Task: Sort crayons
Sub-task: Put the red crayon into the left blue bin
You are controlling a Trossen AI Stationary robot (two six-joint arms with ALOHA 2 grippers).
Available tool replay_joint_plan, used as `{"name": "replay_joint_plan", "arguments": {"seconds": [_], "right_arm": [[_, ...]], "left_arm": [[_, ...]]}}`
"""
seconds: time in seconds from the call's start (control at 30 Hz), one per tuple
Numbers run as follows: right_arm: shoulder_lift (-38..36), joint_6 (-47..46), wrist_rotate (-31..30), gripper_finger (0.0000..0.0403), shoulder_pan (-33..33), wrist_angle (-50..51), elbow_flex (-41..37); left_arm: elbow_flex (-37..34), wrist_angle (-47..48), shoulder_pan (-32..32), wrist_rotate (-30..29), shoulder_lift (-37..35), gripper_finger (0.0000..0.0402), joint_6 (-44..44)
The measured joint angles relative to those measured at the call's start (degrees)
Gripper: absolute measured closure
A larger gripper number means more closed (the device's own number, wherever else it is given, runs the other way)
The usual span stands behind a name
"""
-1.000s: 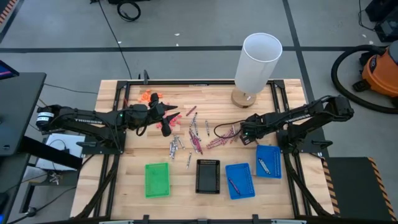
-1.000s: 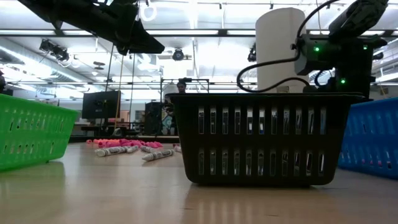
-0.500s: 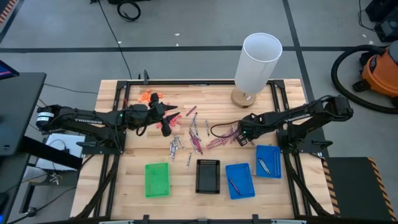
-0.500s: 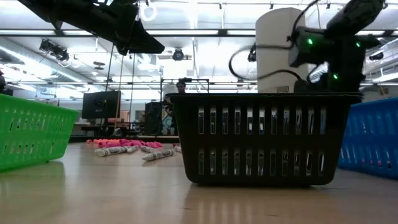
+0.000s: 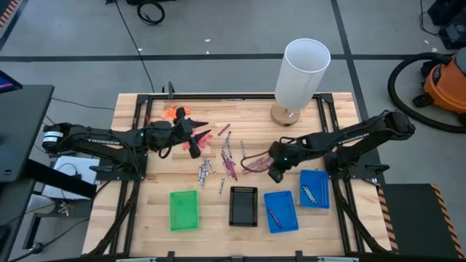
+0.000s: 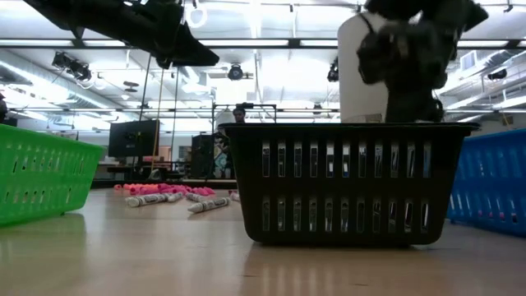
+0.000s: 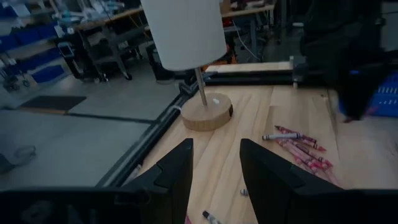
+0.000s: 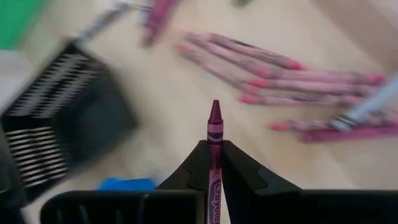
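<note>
My right gripper (image 8: 214, 163) is clenched on a dark maroon-purple crayon (image 8: 214, 149), which stands out lengthwise between the two fingers with its pointed tip leading away from the wrist. From above I see that gripper (image 5: 275, 172) hanging over the middle of the wooden table (image 5: 131, 196), just beyond the black tray (image 5: 243, 206), with the right arm (image 5: 342, 138) stretched in low from the table's right edge. Past the held tip lies a loose row of pinkish-red crayons (image 8: 292, 78), side by side on the wood. On the near edge I count a green tray (image 5: 183, 209), the black one and two blue trays (image 5: 281, 212); the left blue tray holds a single crayon, the right one two. The rest of the scattered crayons (image 5: 227, 156) sit mid-table, pointing every which way. My left gripper (image 5: 196, 137) waits over the far left part of the table with its fingers (image 7: 174, 171) spread apart and nothing between them, facing a white lamp (image 5: 300, 76) on a round wooden base. Around the table is grey floor, and an orange vacuum (image 5: 444, 84) stands off to the right.
</note>
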State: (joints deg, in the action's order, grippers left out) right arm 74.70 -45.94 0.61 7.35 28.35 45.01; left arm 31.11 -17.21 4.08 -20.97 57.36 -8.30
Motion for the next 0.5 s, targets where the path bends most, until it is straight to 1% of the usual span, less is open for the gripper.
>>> {"name": "replay_joint_plan", "arguments": {"seconds": [0.1, 0.23, 0.33, 0.5], "right_arm": [[-0.42, -0.69, -0.05, 0.0368, 2.84, -3.5, 0.0], [-0.28, -3.88, -1.51, 0.0368, 7.24, -7.19, -0.11], [-0.24, -8.07, -3.51, 0.0368, 11.12, -10.03, -0.62], [0.42, -17.84, -7.5, 0.0367, 18.33, -10.41, -0.66]], "left_arm": [[0.02, -0.31, 0.0, 0.02, 0.0, 0.0257, 0.06], [0.02, -0.1, -0.08, 0.01, 0.0, 0.0257, 1.55], [0.01, 0.45, -0.15, 0.02, 0.0, 0.0257, 1.79], [0.02, 0.65, -0.17, 0.02, 0.0, 0.0257, 2.96]]}}
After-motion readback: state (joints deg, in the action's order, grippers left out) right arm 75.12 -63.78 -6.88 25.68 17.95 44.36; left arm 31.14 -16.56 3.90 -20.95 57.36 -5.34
